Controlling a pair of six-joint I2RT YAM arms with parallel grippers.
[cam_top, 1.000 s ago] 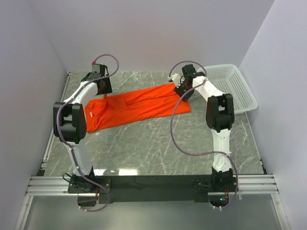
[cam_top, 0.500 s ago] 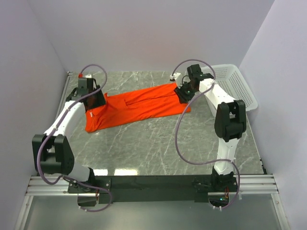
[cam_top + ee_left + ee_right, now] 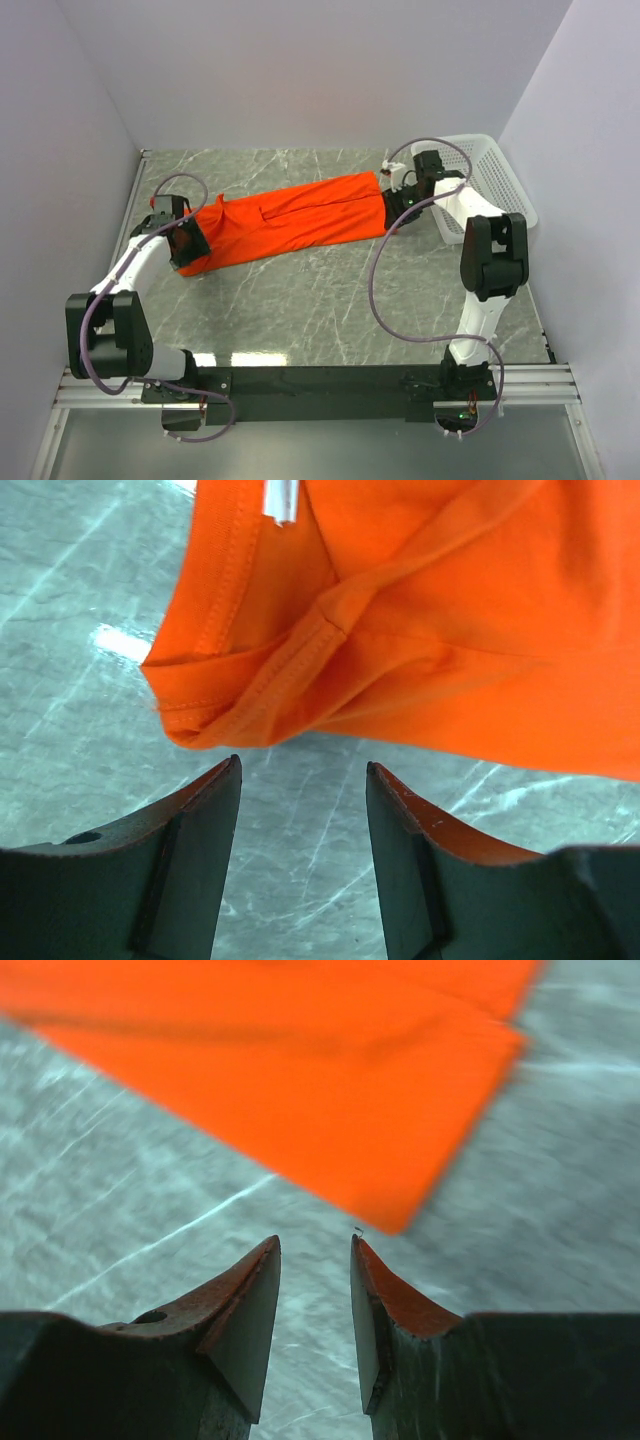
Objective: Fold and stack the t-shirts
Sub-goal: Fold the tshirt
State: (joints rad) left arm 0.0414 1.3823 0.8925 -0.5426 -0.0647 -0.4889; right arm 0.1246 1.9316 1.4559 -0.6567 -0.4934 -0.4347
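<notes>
A bright orange-red t-shirt [image 3: 290, 215] lies on the marble table, folded into a long strip running from near left to far right. My left gripper [image 3: 190, 243] sits low at the strip's left end. In the left wrist view it [image 3: 303, 770] is open and empty, with the shirt's hemmed end [image 3: 250, 680] just past the fingertips. My right gripper [image 3: 393, 207] is at the strip's right end. It [image 3: 315, 1245] is open and empty too, and the shirt's corner [image 3: 400, 1205] lies just beyond its tips.
A white mesh basket [image 3: 495, 175] stands at the far right, close behind the right arm. Grey walls close in the table [image 3: 330, 290] at the back and on both sides. The near half of the table shows bare marble.
Both arms swung outward: the left gripper from the shirt's far left edge to its near left end, the right gripper slightly nearer along the right end. The lifted left edge is still rumpled.
</notes>
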